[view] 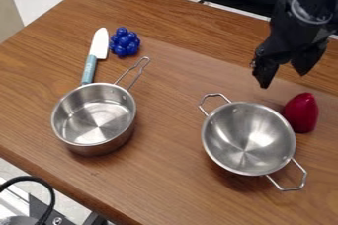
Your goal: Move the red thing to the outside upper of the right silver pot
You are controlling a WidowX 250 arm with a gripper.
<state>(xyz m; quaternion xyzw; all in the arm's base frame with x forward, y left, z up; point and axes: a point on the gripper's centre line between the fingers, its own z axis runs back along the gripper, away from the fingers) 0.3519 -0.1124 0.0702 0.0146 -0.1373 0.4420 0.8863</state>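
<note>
Camera view: A red thing (301,113), its narrow end up, stands outside the right silver pot (249,139) at two o'clock, so close to the rim that contact cannot be judged. The upper outside spot named in the task likely lies nearer twelve, making this a short shift rather than a lift over the bowl. The black gripper (284,79) hangs at about eleven o'clock from the red thing, jaws apart with nothing between them, an opening that would suit straddling its tapered sides; a grip too near the tip could slip. The pot's two loop handles point to eleven and five, and the upper one may limit how far round the piece can go. Farther out, at between nine and ten, sits a second silver pot (94,118), its handle aimed at one. Above it, a knife (94,56) lies blade away from the pot, beside a blue cluster (124,42) on the wooden table (168,165).
</note>
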